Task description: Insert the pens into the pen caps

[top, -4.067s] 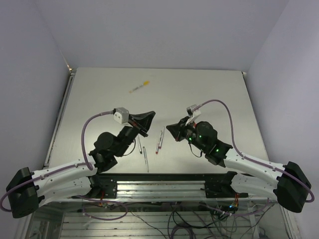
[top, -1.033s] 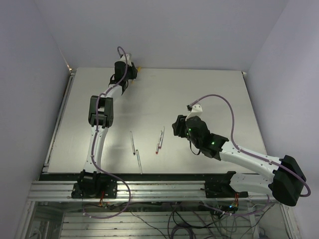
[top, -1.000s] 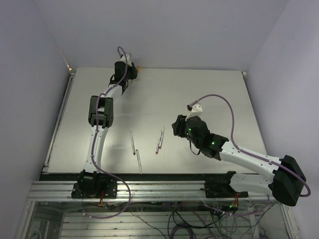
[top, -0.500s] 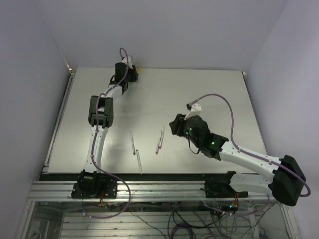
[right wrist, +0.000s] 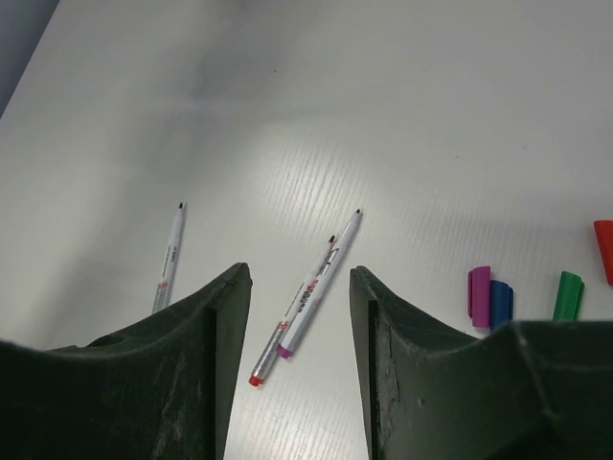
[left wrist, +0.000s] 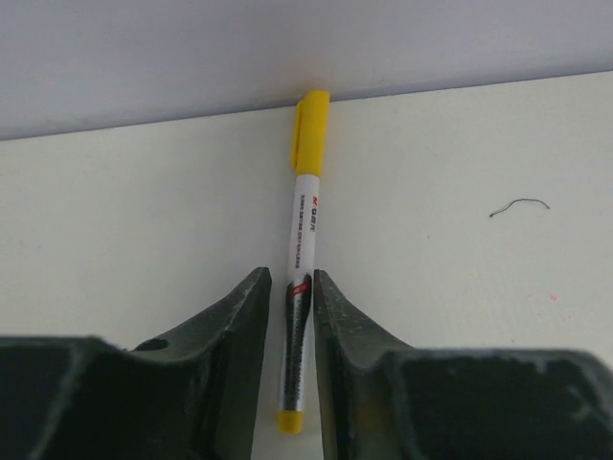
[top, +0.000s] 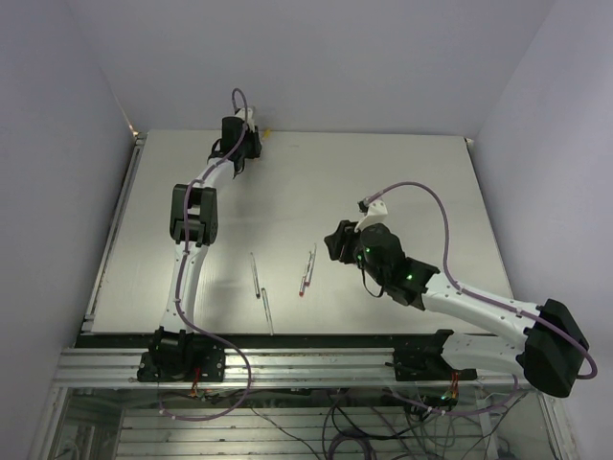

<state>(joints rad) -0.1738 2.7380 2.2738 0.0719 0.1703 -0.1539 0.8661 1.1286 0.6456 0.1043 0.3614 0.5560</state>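
A white pen with a yellow cap (left wrist: 305,206) lies on the table, its cap end against the back wall. My left gripper (left wrist: 292,278) straddles the pen's tail, jaws narrow, with a thin gap on the left side. From above, that gripper (top: 243,144) is at the far back edge by the yellow cap (top: 267,131). My right gripper (right wrist: 297,273) is open and empty above two uncapped pens, one magenta-ended (right wrist: 321,278) and one red-ended (right wrist: 287,326). Magenta (right wrist: 479,292), blue (right wrist: 500,305), green (right wrist: 568,295) and red (right wrist: 603,249) caps lie to its right.
A third bare pen (right wrist: 169,257) lies left of the right gripper. From above, two pens (top: 255,273) (top: 268,311) lie near the front, left of the pair (top: 308,271). The back wall (left wrist: 287,48) is right behind the yellow pen.
The left arm has stretched from mid-table to the far back edge, and the yellow pen now lies against the back wall. The right gripper has shifted slightly.
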